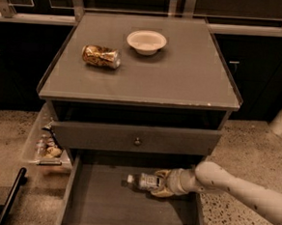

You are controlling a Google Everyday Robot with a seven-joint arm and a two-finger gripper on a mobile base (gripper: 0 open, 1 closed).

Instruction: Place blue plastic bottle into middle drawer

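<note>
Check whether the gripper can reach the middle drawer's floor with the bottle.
Probably yes: the gripper, holding the blue plastic bottle, hangs over the open middle drawer, with bare floor beneath it.

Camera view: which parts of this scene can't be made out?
- Blue plastic bottle: its base is hidden inside the tool, shut on it over the middle drawer; label print too small.
- Knobbed drawer: inside hidden behind its own front.
- Side tray left of the cabinet: contents too small to name.
- Robot arm: cut off at the right edge.
</note>
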